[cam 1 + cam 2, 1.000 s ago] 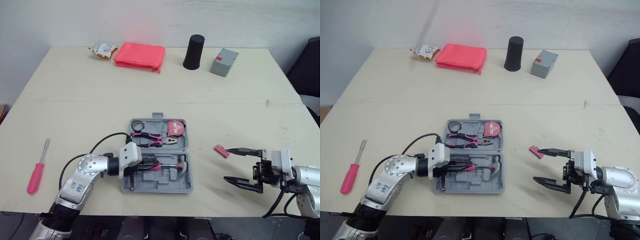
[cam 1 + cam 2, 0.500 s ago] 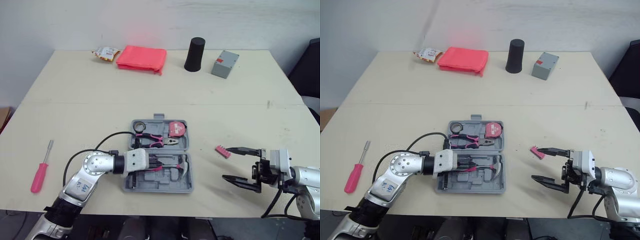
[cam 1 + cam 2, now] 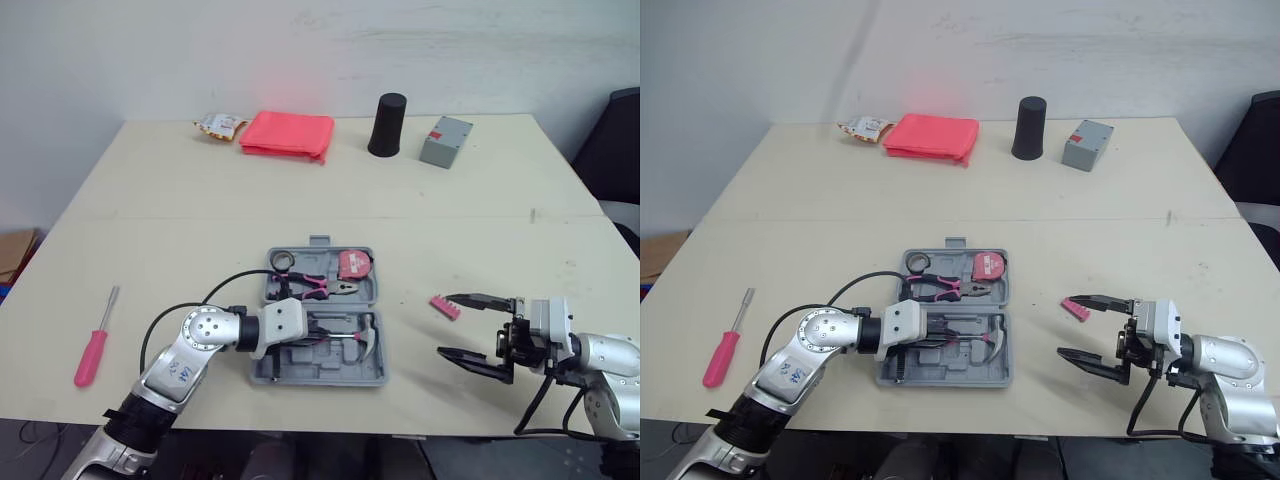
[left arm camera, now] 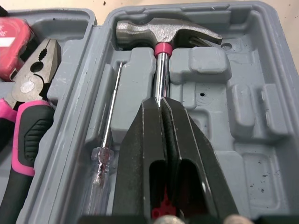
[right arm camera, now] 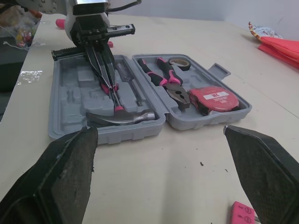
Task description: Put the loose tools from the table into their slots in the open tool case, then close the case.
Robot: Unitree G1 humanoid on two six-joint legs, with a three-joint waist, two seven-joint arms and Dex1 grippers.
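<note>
The grey tool case [image 3: 320, 379] lies open near the table's front edge. It holds pink-handled pliers [image 3: 315, 287], a pink tape measure [image 3: 352, 264], a tape roll [image 3: 281, 261], a clear thin screwdriver [image 4: 106, 140] and a hammer [image 4: 159, 32]. My left gripper [image 4: 161, 101] is shut, its fingertips together on top of the hammer's chrome shaft in its slot. My right gripper [image 3: 444, 324] is open on the table right of the case. A small pink bit holder [image 3: 445, 306] lies by its far fingertip. A pink screwdriver [image 3: 92, 348] lies loose at the left.
Along the far edge are a snack packet [image 3: 220, 124], a red pouch [image 3: 288, 133], a black cup [image 3: 387, 125] and a grey box [image 3: 445, 140]. The table's front edge runs just below the case, and both arms reach in across it.
The camera view has shifted. My left gripper has slid a little further along the hammer's handle toward its head. The right gripper stays open beside the bit holder.
</note>
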